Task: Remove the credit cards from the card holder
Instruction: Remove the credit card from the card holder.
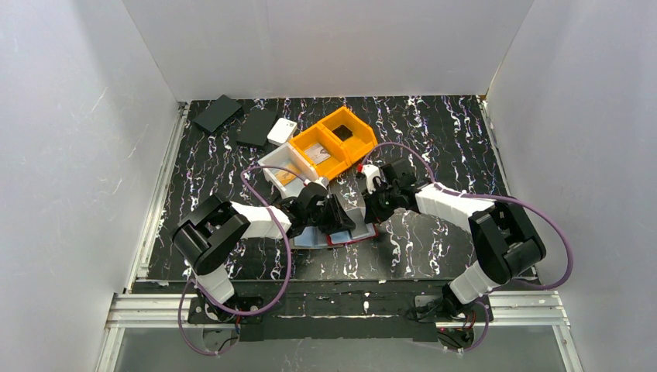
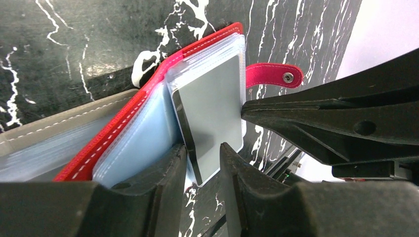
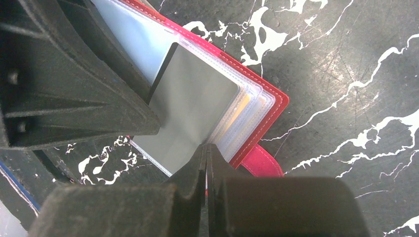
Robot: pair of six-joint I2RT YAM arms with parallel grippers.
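"Red grained cover with white stitching and clear plastic sleeves inside: the card holder [image 3: 277, 101] lies open on the black, white-veined table [image 1: 434, 132], under the tips of both arms," the student reads. "How many cards show?"

"One plainly," the tutor answers. "A flat grey card [image 2: 212, 103] with rounded corners lies in the top sleeve. The left gripper's two black fingers are apart at its lower corner. An orange edge [image 3: 236, 114] shows in a lower sleeve, but nothing on it can be read."

"And the right gripper [image 3: 206, 148]?"

"Its jaws are pressed together, and the tips touch the sleeves' near edge just beside the red strap [image 2: 272, 75], which carries one metal snap. Whether a sleeve is nipped between them cannot be told."

"Other items?"

"One grey stitched holder [image 2: 59, 126] lies against the red one and is cut off at the edge of the left wrist view. Farther back stand two orange bins [image 1: 335, 142] side by side, one white bin [image 1: 279, 167], two flat black slabs [image 1: 218, 113] and one small white box [image 1: 282, 132]. The bins' contents are too small to name. From above, the arms hide most of the red holder."
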